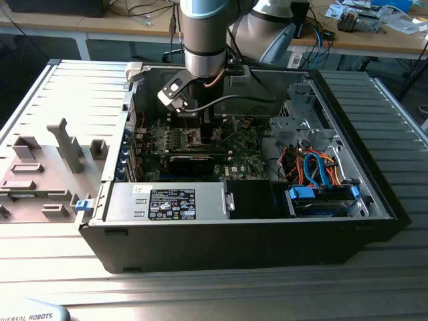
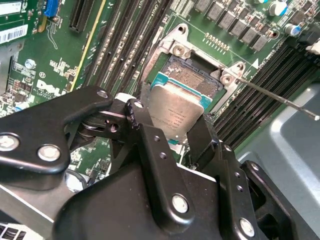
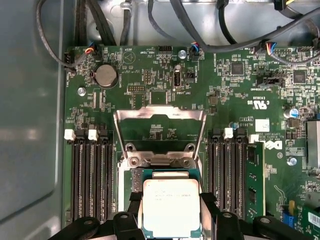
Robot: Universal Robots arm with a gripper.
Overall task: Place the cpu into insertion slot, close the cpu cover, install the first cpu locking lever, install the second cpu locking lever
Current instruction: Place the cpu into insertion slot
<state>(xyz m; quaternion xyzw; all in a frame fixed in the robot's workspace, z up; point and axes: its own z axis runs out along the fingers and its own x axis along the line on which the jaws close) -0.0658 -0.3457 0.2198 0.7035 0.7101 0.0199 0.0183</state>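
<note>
We see the arm (image 1: 204,40) reaching straight down into the open computer case (image 1: 234,241) lying on the ribbed worktop (image 1: 200,287), its wrist over the middle of the green motherboard (image 1: 249,159); that setting is what the exterior view gives us. In both wrist views the jaws are clenched on the cpu (image 2: 175,107), one finger on each of two opposite edges, silver top facing up; we judge the edge grip is chosen so the underside is left free to meet the socket. The chip lies directly over the insertion slot (image 2: 195,75), covering most of it; whether it is seated or just above, we cannot tell. The first wrist view adds the cpu cover (image 3: 159,111), swung up and standing open behind the socket, which leaves the way down free, with memory slots (image 3: 90,180) on either side. The second wrist view adds the exposed strip of the socket's dark contact field beyond the chip, and a thin locking lever (image 2: 275,97) sticking out unlatched.
</note>
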